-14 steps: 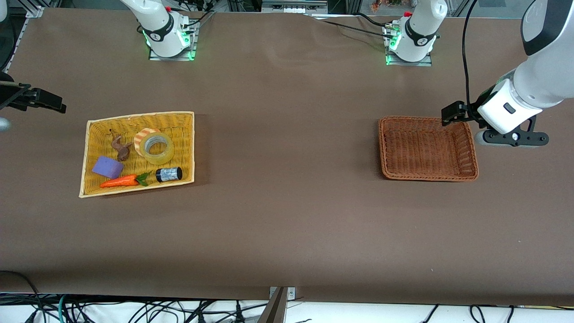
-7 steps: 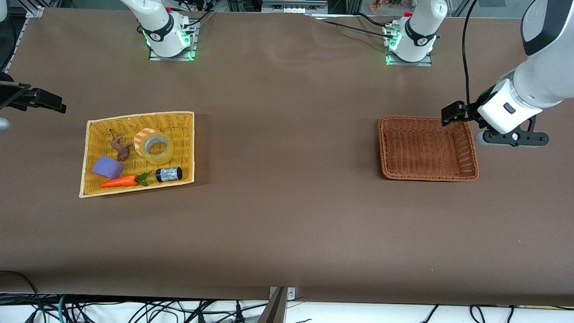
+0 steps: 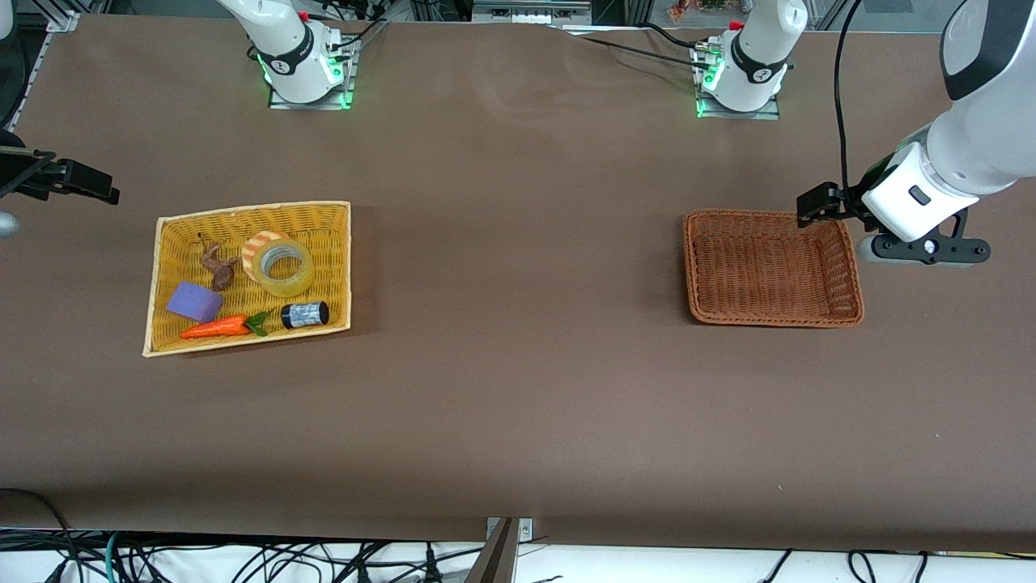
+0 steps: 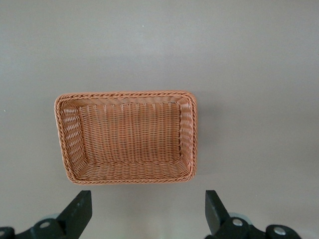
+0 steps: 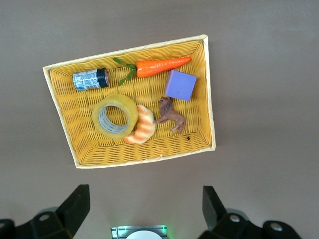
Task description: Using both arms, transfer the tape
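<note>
The tape [image 3: 282, 266], a yellowish translucent roll with a grey core, lies flat in the yellow basket [image 3: 251, 207] toward the right arm's end of the table. It also shows in the right wrist view [image 5: 115, 116], leaning against an orange-striped crescent toy [image 5: 142, 127]. My right gripper [image 5: 144, 199] is open and empty, high in the air; in the front view [image 3: 77, 182] it sits at the table's end, beside that basket. My left gripper [image 4: 148, 204] is open and empty, up beside the brown wicker basket [image 3: 773, 321]; in the front view [image 3: 817, 204] it is over that basket's corner.
The yellow basket also holds a brown animal figure [image 3: 217, 265], a purple block [image 3: 195, 301], a toy carrot [image 3: 217, 327] and a black-capped cylinder [image 3: 305, 314]. The brown wicker basket [image 4: 124, 94] holds nothing. Bare brown table lies between the two baskets.
</note>
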### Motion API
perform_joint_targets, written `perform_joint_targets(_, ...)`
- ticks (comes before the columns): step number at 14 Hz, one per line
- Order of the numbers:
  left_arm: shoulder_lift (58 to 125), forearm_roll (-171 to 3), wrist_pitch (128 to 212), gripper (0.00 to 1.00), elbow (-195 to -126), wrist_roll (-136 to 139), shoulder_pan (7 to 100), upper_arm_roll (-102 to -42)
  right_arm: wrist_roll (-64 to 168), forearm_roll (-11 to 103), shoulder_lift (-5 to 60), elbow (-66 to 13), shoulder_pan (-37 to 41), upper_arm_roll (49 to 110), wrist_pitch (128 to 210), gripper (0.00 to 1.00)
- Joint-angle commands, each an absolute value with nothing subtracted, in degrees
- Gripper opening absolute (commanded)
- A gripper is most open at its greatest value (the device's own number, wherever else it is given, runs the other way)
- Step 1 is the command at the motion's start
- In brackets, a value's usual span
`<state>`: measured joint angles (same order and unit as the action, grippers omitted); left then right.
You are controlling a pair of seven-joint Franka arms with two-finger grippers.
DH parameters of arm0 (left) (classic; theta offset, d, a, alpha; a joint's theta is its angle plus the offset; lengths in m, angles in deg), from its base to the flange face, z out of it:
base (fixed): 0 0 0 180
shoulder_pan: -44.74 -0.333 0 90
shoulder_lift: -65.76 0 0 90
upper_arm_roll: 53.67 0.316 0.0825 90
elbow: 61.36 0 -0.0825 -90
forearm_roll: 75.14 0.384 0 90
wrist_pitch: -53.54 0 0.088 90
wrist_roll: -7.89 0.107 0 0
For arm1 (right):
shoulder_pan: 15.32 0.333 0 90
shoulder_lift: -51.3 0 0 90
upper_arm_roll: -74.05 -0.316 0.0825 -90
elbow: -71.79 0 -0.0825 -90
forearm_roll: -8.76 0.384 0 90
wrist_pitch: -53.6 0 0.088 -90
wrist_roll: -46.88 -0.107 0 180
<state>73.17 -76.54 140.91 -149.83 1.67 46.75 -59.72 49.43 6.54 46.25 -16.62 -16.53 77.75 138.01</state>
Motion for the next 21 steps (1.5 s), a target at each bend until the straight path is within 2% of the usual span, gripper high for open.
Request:
perform_joint_targets(1, 73.8, -74.7, 140.3, 1.0, -148.5, 2.2, 46.3, -60.3, 50.0, 6.8, 45.5, -15.0, -17.2, 77.3, 137.4, 1.0)
perform_joint_targets(14, 73.8, -74.7, 140.3, 1.0, -148.5, 2.1, 46.3, -60.3, 49.3, 5.3, 45.2, -15.1, -15.4, 76.8, 136.6, 1.0)
perform_joint_targets(19, 73.8, -74.7, 140.2, 1.0, -148.5, 2.0, 46.3, -60.3, 49.5, 5.3, 41.3, -15.5, -13.0, 76.8, 137.4, 1.0)
perform_joint_targets(21, 73.8, -74.7, 140.2, 1.0, -148.5, 1.9, 46.3, -60.3, 49.3, 5.7, 39.3, -16.8, -11.8, 76.8, 140.2, 1.0)
